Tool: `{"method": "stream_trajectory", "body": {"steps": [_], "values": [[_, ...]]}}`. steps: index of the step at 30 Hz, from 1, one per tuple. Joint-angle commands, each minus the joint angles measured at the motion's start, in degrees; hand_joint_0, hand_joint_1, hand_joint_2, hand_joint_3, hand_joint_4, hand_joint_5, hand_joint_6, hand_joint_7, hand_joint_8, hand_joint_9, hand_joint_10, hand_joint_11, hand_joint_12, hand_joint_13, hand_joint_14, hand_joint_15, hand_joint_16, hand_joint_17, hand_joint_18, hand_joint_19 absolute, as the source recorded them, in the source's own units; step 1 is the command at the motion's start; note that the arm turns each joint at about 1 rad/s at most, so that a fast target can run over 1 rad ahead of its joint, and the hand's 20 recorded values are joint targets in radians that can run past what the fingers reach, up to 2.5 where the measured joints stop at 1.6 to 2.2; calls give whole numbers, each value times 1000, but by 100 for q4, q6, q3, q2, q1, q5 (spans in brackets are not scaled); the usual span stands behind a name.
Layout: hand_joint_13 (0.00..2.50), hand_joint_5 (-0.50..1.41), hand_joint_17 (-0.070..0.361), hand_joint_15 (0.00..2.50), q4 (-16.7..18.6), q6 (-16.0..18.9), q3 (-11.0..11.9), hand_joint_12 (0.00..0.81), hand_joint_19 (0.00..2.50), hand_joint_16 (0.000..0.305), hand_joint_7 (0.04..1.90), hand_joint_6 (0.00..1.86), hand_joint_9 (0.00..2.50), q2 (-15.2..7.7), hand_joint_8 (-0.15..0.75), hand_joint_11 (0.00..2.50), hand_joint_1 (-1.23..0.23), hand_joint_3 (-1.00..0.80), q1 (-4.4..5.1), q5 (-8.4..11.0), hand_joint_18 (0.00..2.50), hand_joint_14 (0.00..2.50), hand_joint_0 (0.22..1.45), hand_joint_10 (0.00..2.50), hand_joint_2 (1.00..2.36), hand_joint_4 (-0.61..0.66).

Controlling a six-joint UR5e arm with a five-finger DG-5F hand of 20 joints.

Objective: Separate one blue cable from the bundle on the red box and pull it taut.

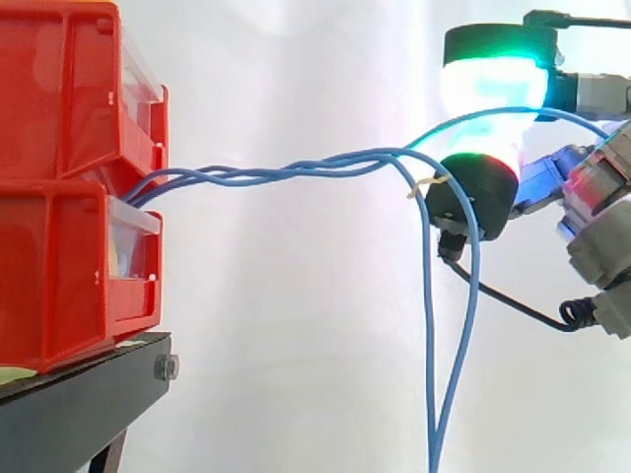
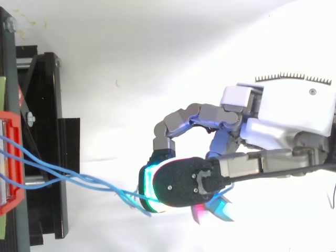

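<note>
The hand pinches a blue cable in its curled fingers. Beyond them, toward the red box, the bundle is twisted together, so pulling may drag every strand or let the cable slip.

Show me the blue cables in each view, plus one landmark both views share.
Side view: the blue cables run from the red bins at left across the middle to the robot hand at right; strands hang to the bottom edge.
Top view: they run from the left edge down-right to the robot hand, ending lower centre.
Shared landmark: the red bins, where the cables start.
</note>
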Motion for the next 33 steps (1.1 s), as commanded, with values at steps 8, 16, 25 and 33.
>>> {"method": "stream_trajectory", "body": {"steps": [8, 16, 25, 33], "values": [[1276, -113, 115, 895, 0, -13, 0, 418, 715, 51, 1178, 804, 1445, -1, 335, 1449, -439, -500, 17, 1, 1013, 22, 536, 17, 1000, 108], [1324, -105, 139, 856, -9, -13, 0, 474, 655, 62, 1145, 808, 1503, -1, 401, 1398, -430, -500, 26, 1, 1107, 19, 422, 14, 1000, 148], [1357, -90, 143, 859, -9, -13, 0, 474, 604, 63, 1128, 823, 1557, 7, 420, 1407, -704, -500, 26, 9, 1168, 19, 371, 15, 1000, 157], [1280, -99, 110, 891, -9, -13, 0, 402, 675, 49, 1207, 831, 1469, -1, 339, 1444, -857, -500, 35, 9, 1024, 24, 517, 19, 1000, 120]]}}
